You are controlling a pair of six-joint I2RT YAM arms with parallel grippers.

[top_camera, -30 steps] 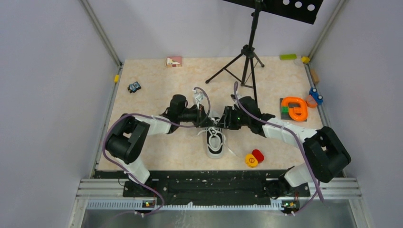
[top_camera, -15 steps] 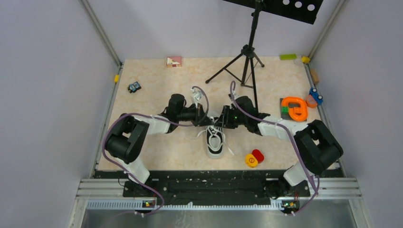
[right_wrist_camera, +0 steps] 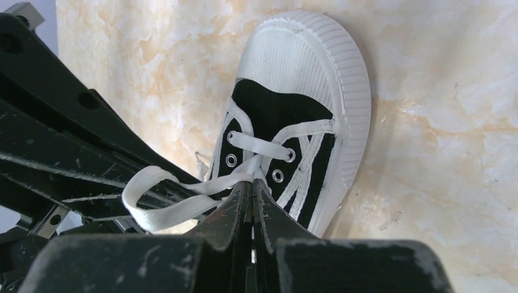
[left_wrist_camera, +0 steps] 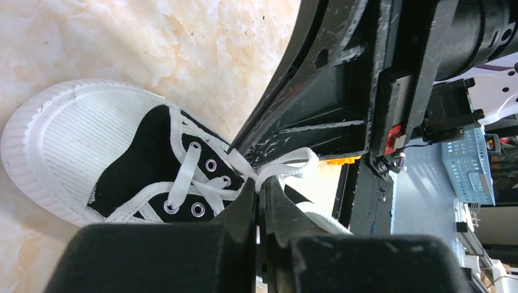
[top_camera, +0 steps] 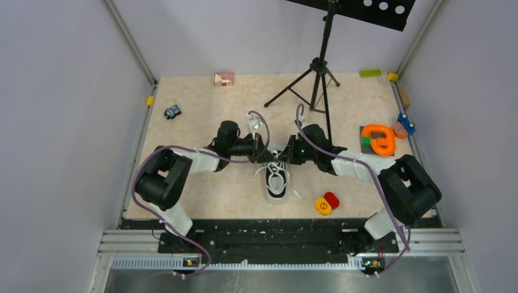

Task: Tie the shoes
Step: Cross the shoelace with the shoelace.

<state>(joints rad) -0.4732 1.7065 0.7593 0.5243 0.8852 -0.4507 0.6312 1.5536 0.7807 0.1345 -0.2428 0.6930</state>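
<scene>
R end effector (right_wrist_camera: pixel 251 187) has clenched onto lace (right_wrist_camera: pixel 177 213), L end effector (left_wrist_camera: pixel 261 186) prob. likewise; tripod (top_camera: pixel 318 67) behind sneaker (top_camera: pixel 277 183).

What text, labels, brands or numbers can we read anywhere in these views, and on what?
No text is readable in any view.
Black sneaker: no brand or label shows on the toe cap, upper or sole rim.
Yellow disc: a mark on top, too small to read.
Flat box at the far table edge: a printed pattern, too small to read.
</scene>
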